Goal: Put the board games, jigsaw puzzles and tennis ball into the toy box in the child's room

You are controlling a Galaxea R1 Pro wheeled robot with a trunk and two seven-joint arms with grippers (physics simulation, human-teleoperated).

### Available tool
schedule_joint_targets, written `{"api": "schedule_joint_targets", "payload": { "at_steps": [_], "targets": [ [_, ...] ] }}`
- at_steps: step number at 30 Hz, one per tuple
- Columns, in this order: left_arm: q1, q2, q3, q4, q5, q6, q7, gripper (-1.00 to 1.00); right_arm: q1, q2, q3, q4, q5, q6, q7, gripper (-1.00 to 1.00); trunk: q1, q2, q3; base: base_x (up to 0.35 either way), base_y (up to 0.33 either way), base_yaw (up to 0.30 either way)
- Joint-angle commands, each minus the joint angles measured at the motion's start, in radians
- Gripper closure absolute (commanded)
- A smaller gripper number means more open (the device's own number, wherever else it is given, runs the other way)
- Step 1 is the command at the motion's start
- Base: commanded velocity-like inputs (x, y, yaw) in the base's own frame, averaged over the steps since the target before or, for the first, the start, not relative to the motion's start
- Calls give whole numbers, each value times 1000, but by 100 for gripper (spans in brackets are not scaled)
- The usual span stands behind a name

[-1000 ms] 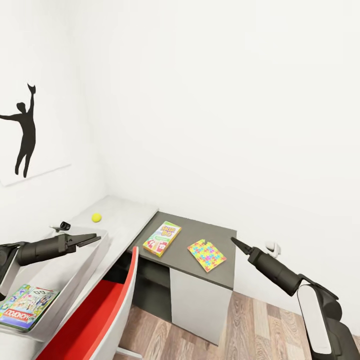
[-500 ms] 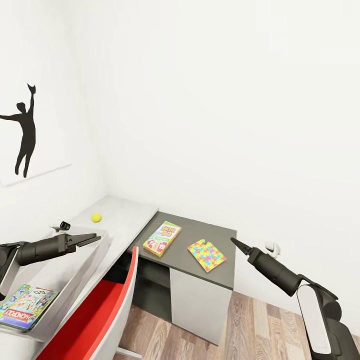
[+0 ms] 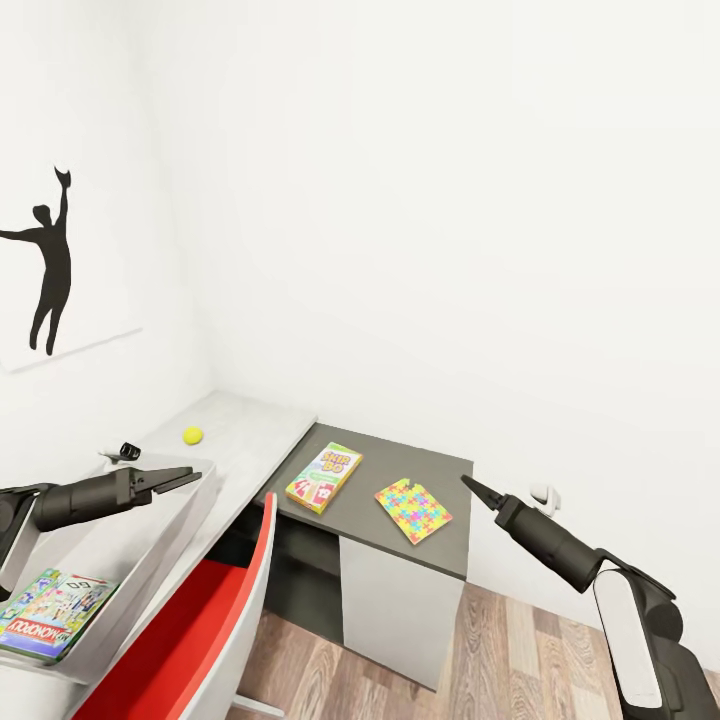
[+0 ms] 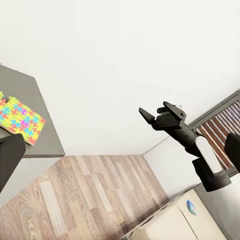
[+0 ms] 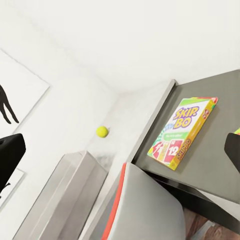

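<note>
The toy box sits on the pale table at the left, with a white and green board game lying inside. My left gripper hovers open over the box's far end. The tennis ball rests on the table beyond it. On the dark cabinet top lie a yellow-green board game and a jigsaw puzzle. My right gripper hangs open just right of the cabinet, empty. The right wrist view holds the board game and ball.
A red chair is pushed in at the desk, between the toy box and the cabinet. My left arm's small black and white wrist camera shows by the box's far corner. White walls close the corner; wood floor lies right of the cabinet.
</note>
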Motion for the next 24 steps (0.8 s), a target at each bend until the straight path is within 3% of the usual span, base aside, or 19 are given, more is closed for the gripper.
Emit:
{"api": "schedule_joint_targets", "payload": {
  "at_steps": [1,9,17,24],
  "targets": [
    [0,0,0,0,0,11,-4,-100,-1,1,-3,-1,-1,8,3,-100,1,-2,-2,0,0,0],
    [0,0,0,0,0,11,-4,-100,-1,-1,-4,0,-2,10,3,-100,1,-2,-2,-35,0,0],
    [-1,0,0,0,0,11,-4,-100,-1,0,-18,0,-2,11,3,-100,1,-2,-2,-174,0,-1],
    [-1,0,0,0,-1,10,-4,-100,-1,0,-22,0,-2,12,3,-100,1,-2,-2,-214,-12,-163]
  ]
}}
